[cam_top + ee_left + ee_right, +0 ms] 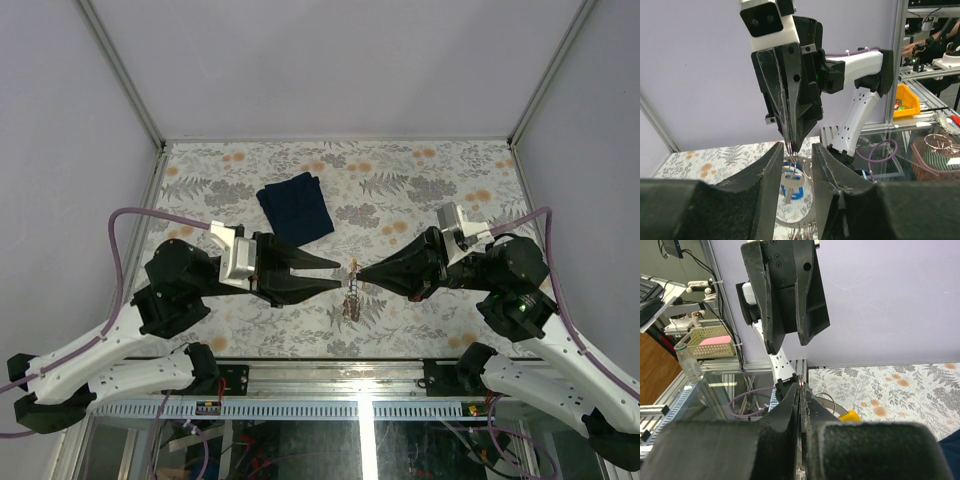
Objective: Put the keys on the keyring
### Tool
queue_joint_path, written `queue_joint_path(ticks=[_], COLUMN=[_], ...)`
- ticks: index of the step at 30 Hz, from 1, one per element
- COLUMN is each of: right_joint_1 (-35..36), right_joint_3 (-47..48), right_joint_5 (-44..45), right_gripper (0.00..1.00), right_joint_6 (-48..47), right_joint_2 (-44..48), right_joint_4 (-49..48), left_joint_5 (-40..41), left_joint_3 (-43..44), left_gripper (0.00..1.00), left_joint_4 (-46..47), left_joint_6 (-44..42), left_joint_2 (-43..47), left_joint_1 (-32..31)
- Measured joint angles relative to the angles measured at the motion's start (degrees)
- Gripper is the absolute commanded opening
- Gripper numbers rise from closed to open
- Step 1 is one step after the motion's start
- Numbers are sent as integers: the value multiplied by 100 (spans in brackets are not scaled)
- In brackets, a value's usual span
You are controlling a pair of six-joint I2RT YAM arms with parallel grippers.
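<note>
1. Left wrist view: my left gripper (797, 146) stands partly open just short of the hanging keys (791, 187).
2. My right gripper (793, 142) is clamped on the keyring (789, 146).
3. The keys dangle below that ring.

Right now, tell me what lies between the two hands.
The keyring, pinched by the right hand, with keys dangling below; the top view shows it, the left wrist view closer.

A folded navy cloth (296, 207) lies on the floral table (420, 170).
</note>
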State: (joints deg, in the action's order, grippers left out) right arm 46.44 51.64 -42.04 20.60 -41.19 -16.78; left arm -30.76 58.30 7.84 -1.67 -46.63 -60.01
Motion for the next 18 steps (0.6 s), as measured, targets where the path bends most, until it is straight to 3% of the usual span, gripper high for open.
queue_joint_path(ticks=[18], right_joint_1=[0], right_joint_3=[70], right_joint_5=[-7], right_gripper=[0], right_joint_6=[-205], right_joint_2=[133], right_joint_4=[140], left_joint_5=[87], left_joint_3=[-442], left_gripper=[32], left_joint_4=[905], left_joint_6=[710], left_joint_2=[-332], left_joint_1=[0])
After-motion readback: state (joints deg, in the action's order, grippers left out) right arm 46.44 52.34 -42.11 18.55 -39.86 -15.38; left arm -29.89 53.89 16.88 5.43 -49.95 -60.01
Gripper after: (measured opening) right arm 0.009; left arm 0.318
